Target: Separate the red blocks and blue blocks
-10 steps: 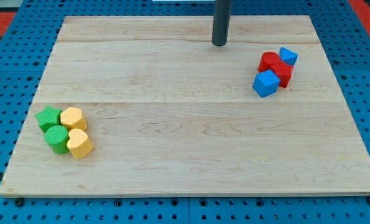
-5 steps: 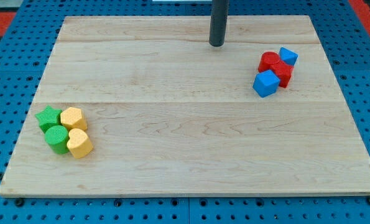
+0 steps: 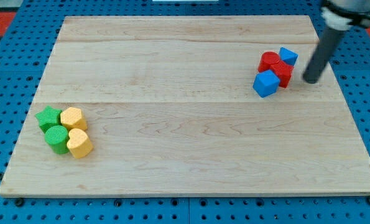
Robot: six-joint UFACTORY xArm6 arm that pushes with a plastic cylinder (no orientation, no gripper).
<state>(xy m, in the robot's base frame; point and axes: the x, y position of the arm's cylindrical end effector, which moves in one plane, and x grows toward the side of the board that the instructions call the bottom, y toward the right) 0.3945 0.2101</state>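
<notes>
At the view's upper right, four blocks sit packed together. A red block (image 3: pixel 270 61) is at the cluster's top left and a second red block (image 3: pixel 283 73) is just below and right of it. A small blue triangle (image 3: pixel 288 56) is at the top right and a larger blue cube (image 3: pixel 266 83) is at the bottom left. My tip (image 3: pixel 311 80) stands on the board just right of the cluster, a short gap from the lower red block, not touching it.
At the view's lower left, a green star (image 3: pixel 48 117), a green cylinder (image 3: pixel 56 139) and two yellow blocks (image 3: pixel 73 117) (image 3: pixel 79 143) sit bunched together. The wooden board (image 3: pixel 185 124) lies on a blue pegboard.
My tip has moved from the board's top centre to the right and down, ending beside the red and blue cluster. No block has moved.
</notes>
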